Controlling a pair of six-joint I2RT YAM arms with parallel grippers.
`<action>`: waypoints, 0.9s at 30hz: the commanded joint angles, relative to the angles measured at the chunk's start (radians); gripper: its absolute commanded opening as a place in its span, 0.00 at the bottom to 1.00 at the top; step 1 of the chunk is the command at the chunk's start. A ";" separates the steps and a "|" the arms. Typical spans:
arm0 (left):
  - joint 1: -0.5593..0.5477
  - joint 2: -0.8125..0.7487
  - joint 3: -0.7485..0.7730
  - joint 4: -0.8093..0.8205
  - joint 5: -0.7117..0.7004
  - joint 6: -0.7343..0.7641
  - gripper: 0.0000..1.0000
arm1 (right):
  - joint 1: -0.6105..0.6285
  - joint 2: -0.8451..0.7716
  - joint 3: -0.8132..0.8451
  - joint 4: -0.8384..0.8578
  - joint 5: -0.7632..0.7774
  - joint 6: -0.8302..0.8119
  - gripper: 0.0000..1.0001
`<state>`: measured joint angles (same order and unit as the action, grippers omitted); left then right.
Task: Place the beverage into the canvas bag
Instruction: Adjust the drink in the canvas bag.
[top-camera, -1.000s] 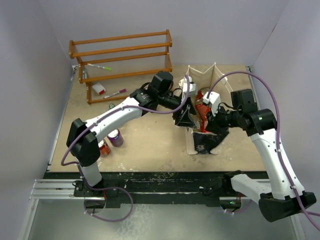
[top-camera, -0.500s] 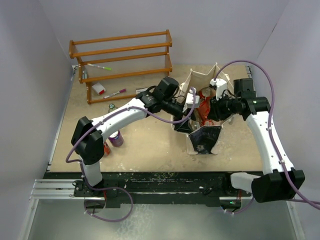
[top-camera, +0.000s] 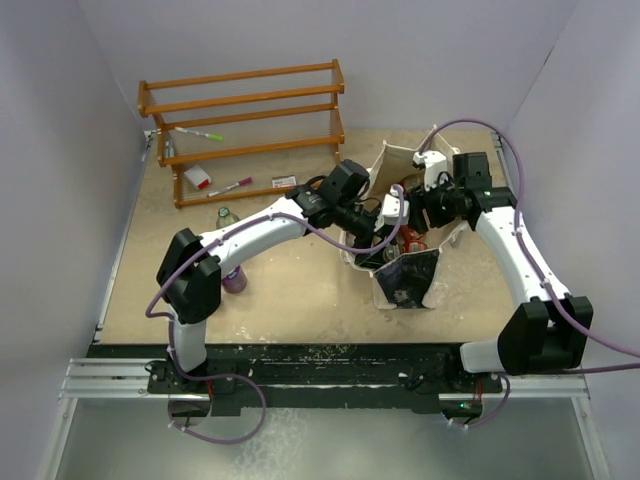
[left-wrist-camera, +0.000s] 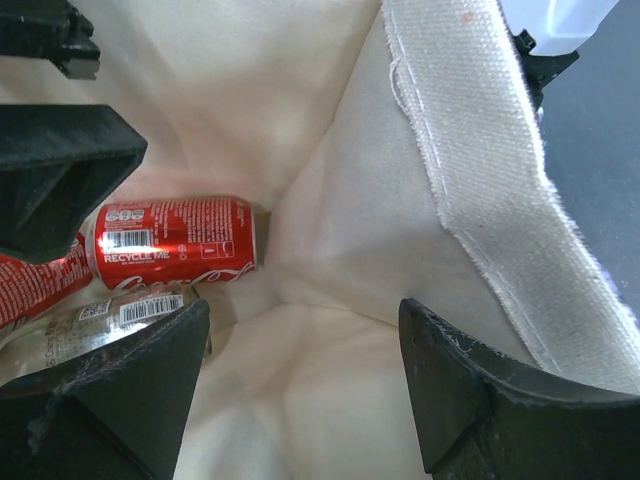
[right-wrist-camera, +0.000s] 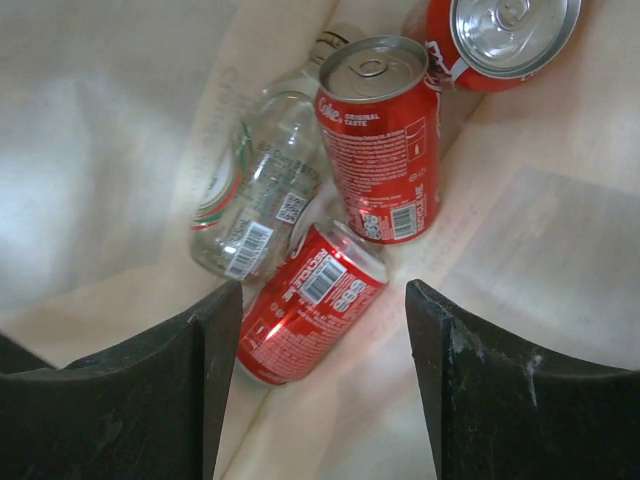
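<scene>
Right wrist view has the right hand (right-wrist-camera: 322, 300) spread wide over a red cola can (right-wrist-camera: 380, 150) lying beside 2 other cans (right-wrist-camera: 300, 320) and a clear bottle (right-wrist-camera: 255, 195) inside the floppy canvas bag (right-wrist-camera: 530, 240), left hand (left-wrist-camera: 300, 315) spread too, and that can looks rigid, slick and dentable, best pinched across its sides.

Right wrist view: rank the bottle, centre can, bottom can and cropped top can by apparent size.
1. Bottle.
2. Centre can and bottom can, about alike.
3. Top can, cropped by the frame, so unsure.
</scene>
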<state>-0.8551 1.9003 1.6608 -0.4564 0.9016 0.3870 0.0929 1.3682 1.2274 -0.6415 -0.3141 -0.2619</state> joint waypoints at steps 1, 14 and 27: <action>-0.014 0.019 0.031 -0.004 -0.015 0.047 0.80 | 0.014 0.010 -0.044 0.129 0.075 -0.046 0.70; 0.013 0.022 0.036 0.012 -0.017 -0.001 0.80 | 0.097 0.089 -0.187 0.413 0.187 -0.106 0.82; 0.059 0.034 0.064 0.051 0.001 -0.059 0.80 | 0.157 0.237 -0.212 0.535 0.269 -0.081 0.83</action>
<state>-0.8173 1.9232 1.6798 -0.4320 0.8677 0.3504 0.2379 1.5368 1.0428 -0.1497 -0.0864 -0.3508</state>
